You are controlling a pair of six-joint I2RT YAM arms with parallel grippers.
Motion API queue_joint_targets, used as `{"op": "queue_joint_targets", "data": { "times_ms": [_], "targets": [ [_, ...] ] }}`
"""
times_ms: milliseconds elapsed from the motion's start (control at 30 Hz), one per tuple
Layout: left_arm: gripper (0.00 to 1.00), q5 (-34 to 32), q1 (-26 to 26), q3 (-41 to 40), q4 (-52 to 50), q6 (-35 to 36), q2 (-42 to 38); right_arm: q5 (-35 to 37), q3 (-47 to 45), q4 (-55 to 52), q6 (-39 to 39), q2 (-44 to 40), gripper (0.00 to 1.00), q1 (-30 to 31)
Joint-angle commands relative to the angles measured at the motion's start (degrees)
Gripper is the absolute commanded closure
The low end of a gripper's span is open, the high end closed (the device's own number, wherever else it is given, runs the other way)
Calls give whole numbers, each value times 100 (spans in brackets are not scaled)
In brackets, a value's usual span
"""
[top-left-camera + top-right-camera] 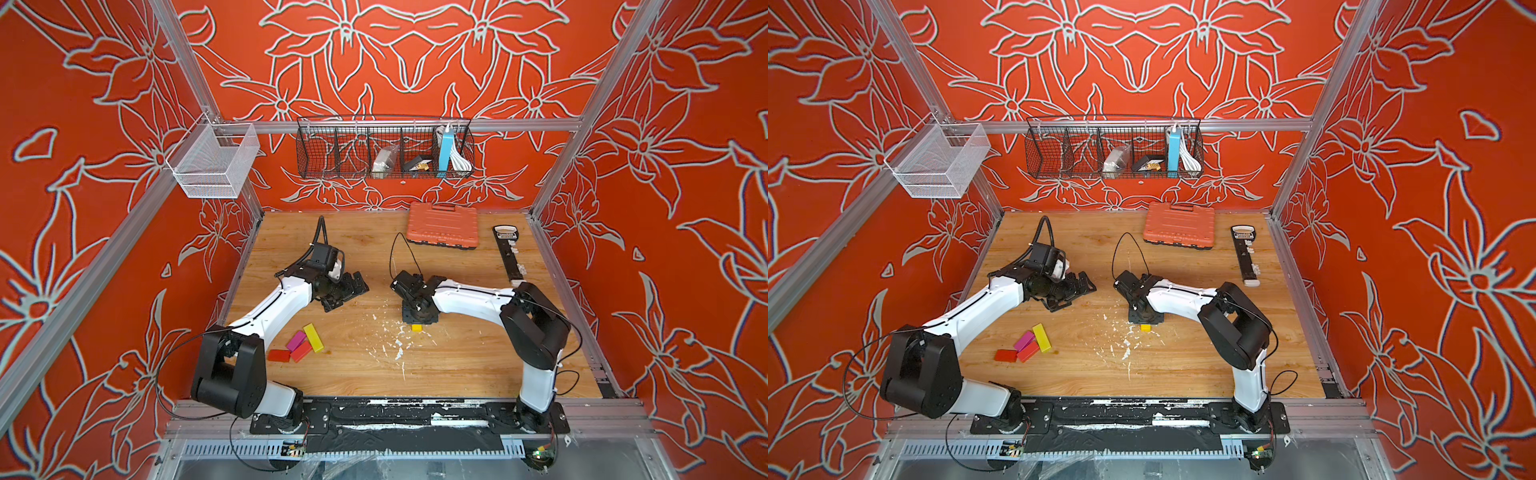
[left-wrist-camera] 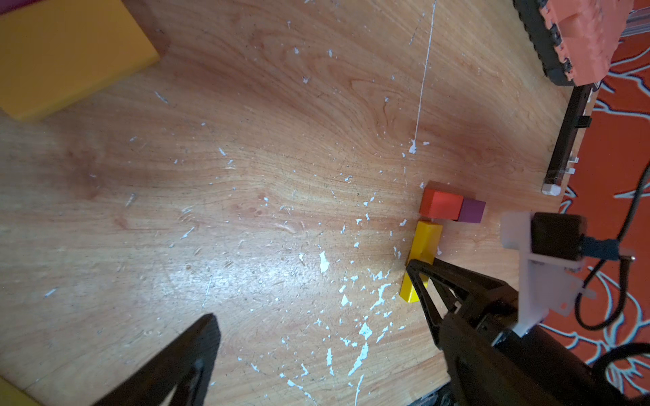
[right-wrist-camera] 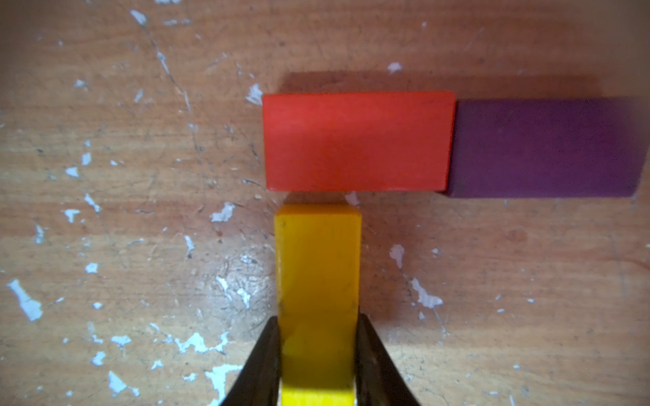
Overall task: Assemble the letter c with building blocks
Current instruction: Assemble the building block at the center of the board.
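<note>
Jaws of the right gripper (image 3: 318,320) clamp the yellow bar (image 3: 318,267), its end just beside the red block (image 3: 358,140) touching the purple block (image 3: 545,147); left gripper (image 1: 349,296) jaws gape, spare blocks (image 1: 301,345) at its 7 o'clock in both top views.

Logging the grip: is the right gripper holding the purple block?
No, the right gripper clamps the yellow block, not the purple block.

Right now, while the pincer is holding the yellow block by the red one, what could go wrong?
1. The right pincer holds the yellow block almost against the red block; a push further could knock it and the purple block out of line.
2. Letting go unevenly might twist the yellow block crooked.
</note>
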Motion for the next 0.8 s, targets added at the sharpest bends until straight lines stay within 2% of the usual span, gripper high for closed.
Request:
{"op": "queue_joint_targets", "data": {
  "times_ms": [0,767],
  "targets": [
    [2,86,56,-70,35,86,70,183,6,-134,25,275,73,-67],
    [2,107,64,-66,70,81,117,158,74,-117,-12,371,72,-112]
  ]
}}
